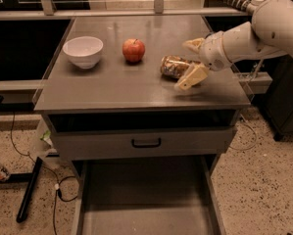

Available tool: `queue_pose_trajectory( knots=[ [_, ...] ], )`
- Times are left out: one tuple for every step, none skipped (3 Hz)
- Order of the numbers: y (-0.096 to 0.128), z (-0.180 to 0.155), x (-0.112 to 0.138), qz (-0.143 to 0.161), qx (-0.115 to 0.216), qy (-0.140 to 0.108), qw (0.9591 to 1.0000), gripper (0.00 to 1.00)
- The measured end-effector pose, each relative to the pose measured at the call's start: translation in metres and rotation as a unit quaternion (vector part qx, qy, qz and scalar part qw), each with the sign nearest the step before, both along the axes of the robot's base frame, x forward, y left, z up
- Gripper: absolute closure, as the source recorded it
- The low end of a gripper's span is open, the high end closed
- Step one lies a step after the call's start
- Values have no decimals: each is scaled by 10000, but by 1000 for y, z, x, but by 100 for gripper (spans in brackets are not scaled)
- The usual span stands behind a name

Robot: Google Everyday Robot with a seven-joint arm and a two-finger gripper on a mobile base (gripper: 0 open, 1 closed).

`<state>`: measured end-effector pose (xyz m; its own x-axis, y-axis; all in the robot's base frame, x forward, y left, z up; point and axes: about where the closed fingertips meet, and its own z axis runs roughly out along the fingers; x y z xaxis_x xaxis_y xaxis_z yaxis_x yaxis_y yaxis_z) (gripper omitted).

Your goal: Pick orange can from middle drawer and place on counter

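Surface (111, 89) of grey metal fills the middle of the view, and below it the middle drawer (146, 204) stands pulled out. A white arm (263, 31) reaches in from the right. A white bowl (83, 51) sits at the left, with a red apple (134, 50) beside it. The end effector (184, 65) has its fingers spread wide, one on either side of the orange can (173, 66), which lies on its side on the surface, right of the apple.

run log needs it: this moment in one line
shiny golden-brown metal can on grey counter | pincer open, flanking it | grey metal drawer open
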<state>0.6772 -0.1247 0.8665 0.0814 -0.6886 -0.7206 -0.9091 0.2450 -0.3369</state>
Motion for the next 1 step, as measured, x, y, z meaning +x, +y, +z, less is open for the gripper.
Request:
queue_pose_trajectory(
  knots=[
    [0, 0, 0, 0, 0, 0, 10000, 0]
  ],
)
